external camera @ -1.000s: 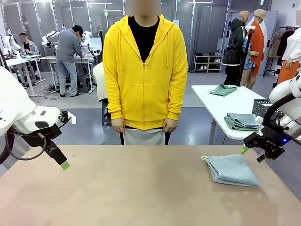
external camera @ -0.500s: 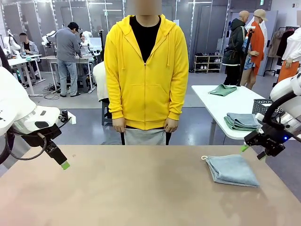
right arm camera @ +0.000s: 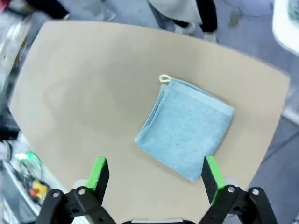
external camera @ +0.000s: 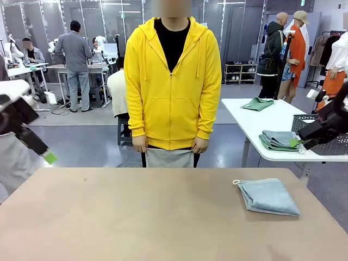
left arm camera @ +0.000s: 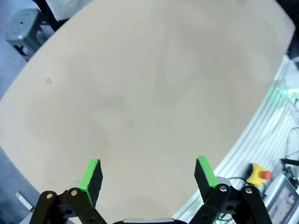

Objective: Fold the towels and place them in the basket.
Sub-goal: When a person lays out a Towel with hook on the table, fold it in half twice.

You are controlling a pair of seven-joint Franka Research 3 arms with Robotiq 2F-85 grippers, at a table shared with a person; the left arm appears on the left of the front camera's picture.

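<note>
A folded light blue towel [external camera: 267,196] with a small white loop [external camera: 236,182] lies on the right part of the tan table [external camera: 152,217]. From the right wrist view, the towel [right arm camera: 187,128] lies far below my right gripper [right arm camera: 155,163], which is open and empty. In the front view that right gripper [external camera: 298,144] hangs high, up and to the right of the towel. My left gripper [external camera: 48,156] is raised at the far left, and the left wrist view shows the left gripper [left arm camera: 148,163] open over bare table. A dark lattice basket [external camera: 326,142] stands on the white side table.
A person in a yellow hoodie [external camera: 171,81] stands at the table's far edge with hands down. The white side table [external camera: 255,117] behind right carries folded green and grey cloths [external camera: 278,140]. A yellow box with a red button [left arm camera: 258,173] sits beside the table.
Both arms have risen and drawn outward: the left gripper up and left, the right gripper up and right, away from the towel. The towel has not moved.
</note>
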